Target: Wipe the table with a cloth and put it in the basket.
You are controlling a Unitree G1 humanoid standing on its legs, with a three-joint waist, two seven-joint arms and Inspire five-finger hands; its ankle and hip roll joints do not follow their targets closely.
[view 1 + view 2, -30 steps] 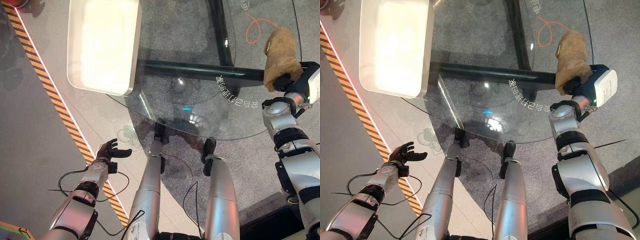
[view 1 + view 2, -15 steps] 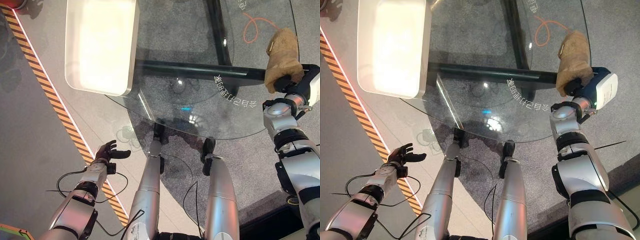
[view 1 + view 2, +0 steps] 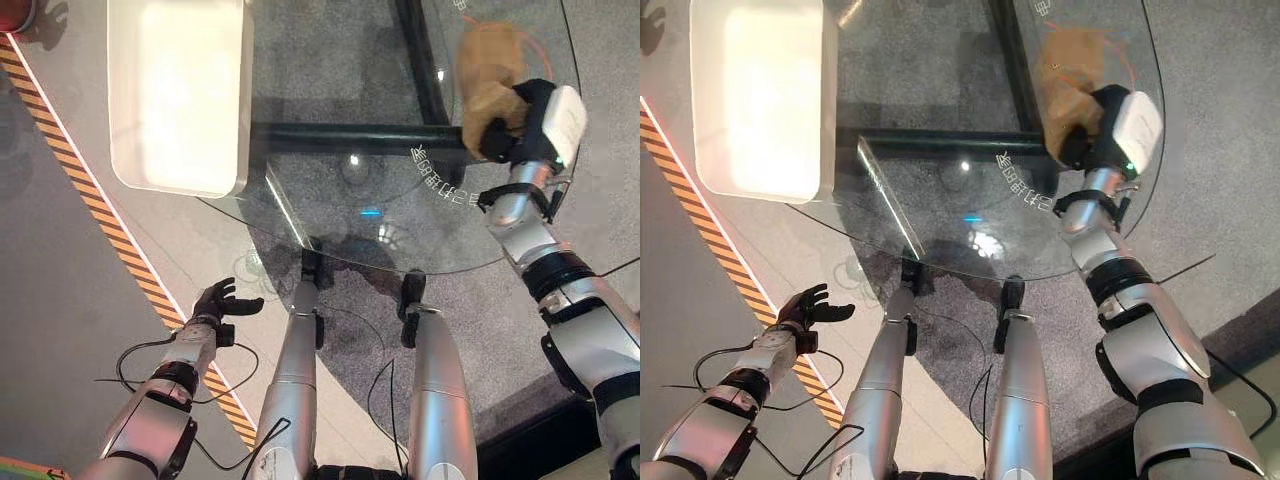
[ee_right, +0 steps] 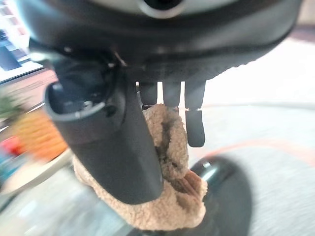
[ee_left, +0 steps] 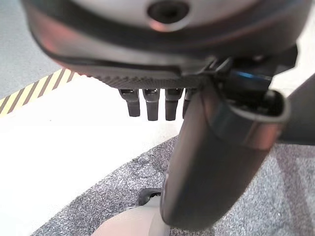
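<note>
While you look down through the round glass table (image 3: 330, 215), count what sits on it: one tan fleecy cloth (image 3: 487, 82) and one white rectangular basket (image 3: 175, 95), with one orange scribble (image 3: 1110, 52) drawn on the glass just beside the cloth. The basket rests on the table's left part and overhangs its edge; the cloth lies on the far right part, well apart from the basket. Under the glass you see a dark frame bar (image 3: 345, 135) crossing from below the basket toward the cloth.

Your right hand (image 3: 505, 125) reaches over the table's right rim with the forearm angled up and inward, and the cloth is bunched against its palm. In the right wrist view the thumb (image 4: 115, 147) presses into the cloth (image 4: 167, 196) from one side while the fingers (image 4: 195, 123) curl down onto it from the other, so you are pinching the cloth.

Your left hand (image 3: 222, 300) hangs off the table's near left side, above the floor beside one yellow-and-black hazard stripe (image 3: 105, 225). Its fingers are loosely spread and it holds nothing; the left wrist view shows the fingers (image 5: 150, 103) hanging straight.
</note>
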